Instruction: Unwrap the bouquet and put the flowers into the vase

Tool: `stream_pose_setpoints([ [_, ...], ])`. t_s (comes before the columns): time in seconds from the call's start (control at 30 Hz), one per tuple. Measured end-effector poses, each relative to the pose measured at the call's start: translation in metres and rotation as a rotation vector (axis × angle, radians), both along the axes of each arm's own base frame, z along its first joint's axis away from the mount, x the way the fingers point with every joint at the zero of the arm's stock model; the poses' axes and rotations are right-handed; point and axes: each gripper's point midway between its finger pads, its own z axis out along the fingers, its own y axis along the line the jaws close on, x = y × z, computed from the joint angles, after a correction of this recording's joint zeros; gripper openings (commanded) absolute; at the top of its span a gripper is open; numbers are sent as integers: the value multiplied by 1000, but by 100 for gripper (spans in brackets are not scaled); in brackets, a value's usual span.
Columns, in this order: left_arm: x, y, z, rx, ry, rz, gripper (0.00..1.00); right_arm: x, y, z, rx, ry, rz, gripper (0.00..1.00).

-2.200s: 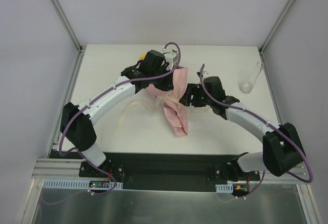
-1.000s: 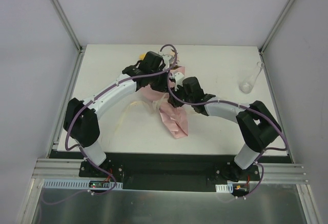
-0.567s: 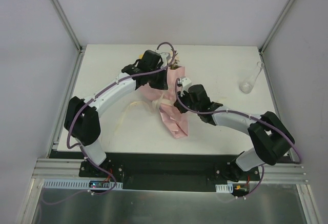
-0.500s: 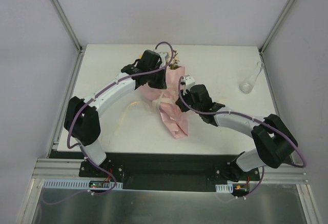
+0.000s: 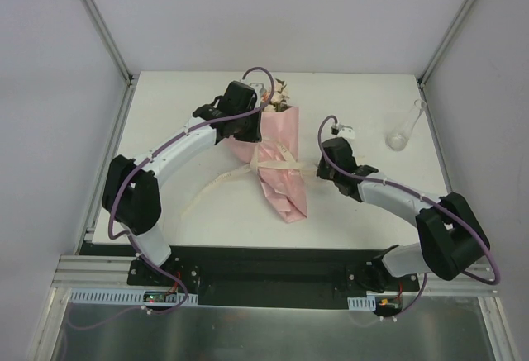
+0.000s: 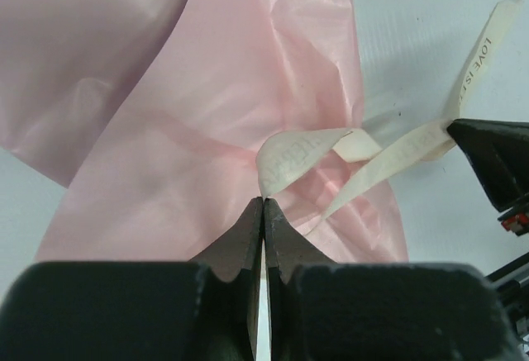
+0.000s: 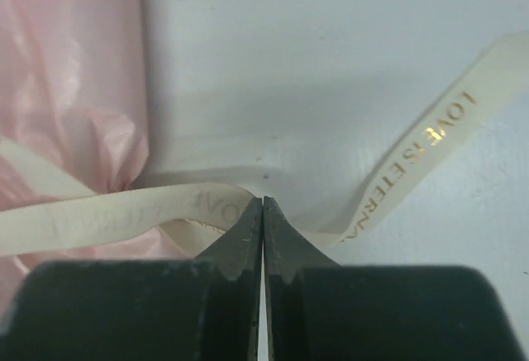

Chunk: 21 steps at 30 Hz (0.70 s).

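Overhead, the bouquet lies on the white bench between the two arms, its pink wrapping tapering toward the near edge and its flowers poking out at the far end, just beyond the left pincer. That pincer is closed, its tips pressed together against the pink paper right beside a curled loop of the cream ribbon; whether it has actually caught paper or ribbon between them cannot be told. The right pincer sits just off the bouquet's right flank, also closed, and its wrist view shows a strand of ribbon nipped at its tips: one length runs left from the tips back to the wrapping, the other trails away to the right over bare bench, printed with gold lettering. More ribbon tails spread across the bench to the left of the bouquet, on the near side of the left pincer. The clear glass vase stands well apart, off to the right of the right pincer and farther back.
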Motion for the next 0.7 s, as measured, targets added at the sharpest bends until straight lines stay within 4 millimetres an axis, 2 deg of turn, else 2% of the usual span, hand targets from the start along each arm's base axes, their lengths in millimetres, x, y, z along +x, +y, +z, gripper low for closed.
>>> stream_pose_setpoints([
  [0.13, 0, 1, 6, -2, -17, -4, 0, -4, -32, -12, -62, 51, -104, 3],
  [0.23, -2, 0, 13, 1, -42, -16, 0, -9, -45, -17, -110, 75, -135, 3],
  [0.3, -4, -2, 17, 3, -58, -34, 0, -10, -51, -18, -120, 82, -148, 8],
  [0.33, -6, -3, 19, 4, -65, -42, 0, -10, -54, -17, -116, 85, -156, 28],
  [0.4, -9, -6, 22, 8, -80, -62, 0, -7, -62, -15, -95, 92, -178, 46],
  [0.43, -9, -7, 23, 10, -88, -72, 0, -6, -65, -15, -86, 97, -177, 59],
  [0.47, -9, -8, 25, 10, -94, -78, 0, -6, -67, -16, -83, 104, -170, 62],
  [0.53, -12, -12, 27, 15, -112, -106, 0, -8, -63, -16, -78, 115, -130, 70],
  [0.6, -15, -14, 31, 21, -134, -138, 0, -12, -54, -13, -79, 114, -60, 72],
  [0.67, -20, -18, 38, 17, -162, -174, 0, -18, -39, 2, -68, 81, 40, 73],
  [0.7, -23, -20, 43, 10, -173, -188, 0, -22, -25, 15, -47, 44, 115, 73],
])
